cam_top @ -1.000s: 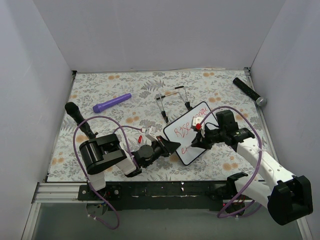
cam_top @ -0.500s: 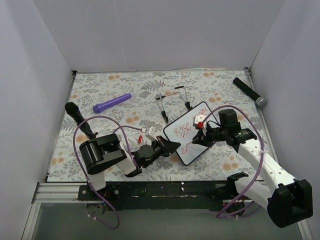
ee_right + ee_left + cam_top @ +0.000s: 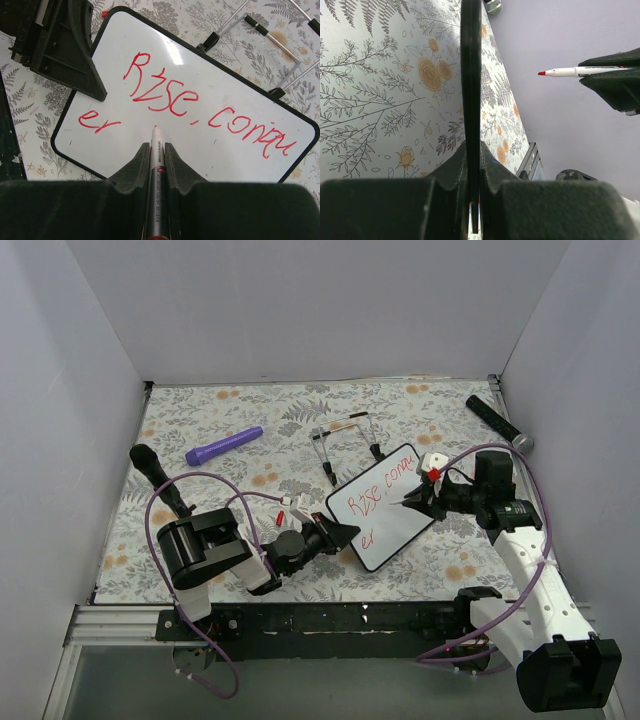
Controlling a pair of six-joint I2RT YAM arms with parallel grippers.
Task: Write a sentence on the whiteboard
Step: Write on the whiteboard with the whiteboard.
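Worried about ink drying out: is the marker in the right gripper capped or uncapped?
Uncapped. The marker shows a bare red tip in the left wrist view, jutting out of the right gripper.

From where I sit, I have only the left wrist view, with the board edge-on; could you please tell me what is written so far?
Observer: The sentence reads "Rise. conqu" in red, with "er" on a second line.
Operator: Thanks. Where is the marker aimed?
Observer: The right claw points the marker at blank whiteboard just right of "er".
Operator: And the stand?
Observer: The wire stand lies beyond the whiteboard's far edge.
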